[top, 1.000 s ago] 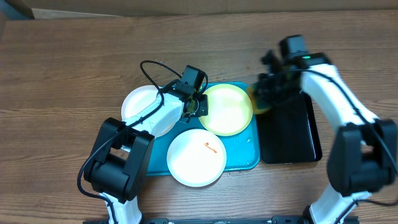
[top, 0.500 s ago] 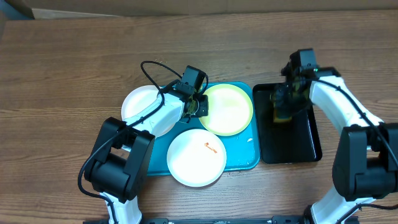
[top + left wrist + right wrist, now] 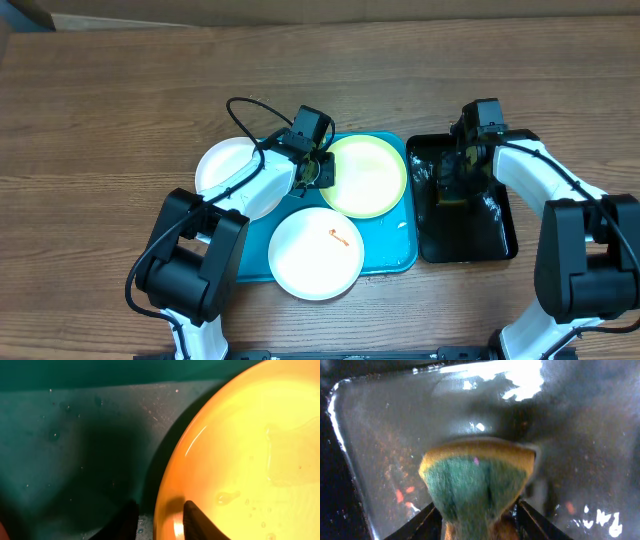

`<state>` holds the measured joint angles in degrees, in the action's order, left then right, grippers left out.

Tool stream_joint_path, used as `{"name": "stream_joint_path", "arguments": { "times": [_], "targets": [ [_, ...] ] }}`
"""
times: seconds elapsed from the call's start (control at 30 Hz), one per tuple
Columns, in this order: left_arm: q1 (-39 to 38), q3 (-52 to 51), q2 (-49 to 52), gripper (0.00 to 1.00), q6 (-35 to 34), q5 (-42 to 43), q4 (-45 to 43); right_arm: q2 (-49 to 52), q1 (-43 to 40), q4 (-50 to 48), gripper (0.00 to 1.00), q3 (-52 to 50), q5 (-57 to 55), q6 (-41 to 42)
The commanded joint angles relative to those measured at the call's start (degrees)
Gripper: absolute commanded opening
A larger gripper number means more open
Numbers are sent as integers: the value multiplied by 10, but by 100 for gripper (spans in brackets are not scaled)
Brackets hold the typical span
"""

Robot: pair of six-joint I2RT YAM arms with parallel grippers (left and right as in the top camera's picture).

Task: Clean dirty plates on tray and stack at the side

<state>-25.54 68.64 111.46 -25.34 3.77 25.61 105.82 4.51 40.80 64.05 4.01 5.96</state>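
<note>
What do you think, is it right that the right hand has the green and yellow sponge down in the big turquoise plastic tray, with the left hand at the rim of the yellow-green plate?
Not quite. The green and yellow sponge between the right hand's fingers is in the narrow black tray, not the big turquoise plastic tray; the overhead view shows it. The left hand is indeed at the rim of the yellow-green plate.

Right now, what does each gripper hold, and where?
Left gripper: around the yellow-green plate rim. Right gripper: around the sponge end. Whether either grips: the left does not; for the right, cannot tell.
</note>
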Motion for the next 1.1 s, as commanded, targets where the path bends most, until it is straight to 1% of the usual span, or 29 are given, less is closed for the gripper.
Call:
{"name": "stream_joint_path", "arguments": {
  "times": [0.0, 0.07, 0.1, 0.17, 0.23, 0.3, 0.4, 0.5, 0.6, 0.63, 0.8, 1.07],
  "targets": [
    [-4, -2, 13, 37, 0, -10, 5, -4, -9, 36, 56, 56, -5, 0],
    [-4, -2, 13, 40, 0, -10, 5, -4, -12, 64, 62, 89, -5, 0],
    [-4, -2, 13, 43, 0, -10, 5, -4, -16, 81, 66, 109, -5, 0],
    [-4, -2, 13, 49, 0, -10, 5, -4, -24, 107, 82, 144, -5, 0],
    [-4, -2, 14, 49, 0, -10, 5, -4, -33, 126, 91, 173, -5, 0],
    [-4, -2, 14, 47, 0, -10, 5, -4, -45, 137, 100, 190, -5, 1],
    [-4, -2, 14, 38, 0, -10, 6, -4, -58, 143, 100, 192, -2, 2],
    [-4, -2, 14, 26, 0, -10, 7, -3, -59, 151, 100, 192, -3, 2],
    [-4, -2, 14, 12, 0, -10, 7, -3, -59, 149, 100, 192, -3, 2],
    [-4, -2, 14, 4, 0, -10, 7, -3, -59, 149, 100, 192, -3, 2],
    [-2, -2, 13, 4, 2, -10, 7, -3, -59, 149, 100, 192, -3, 2],
    [20, 29, 6, 4, 30, -12, 25, -3, -59, 149, 100, 192, -3, 2]
  ]
}}
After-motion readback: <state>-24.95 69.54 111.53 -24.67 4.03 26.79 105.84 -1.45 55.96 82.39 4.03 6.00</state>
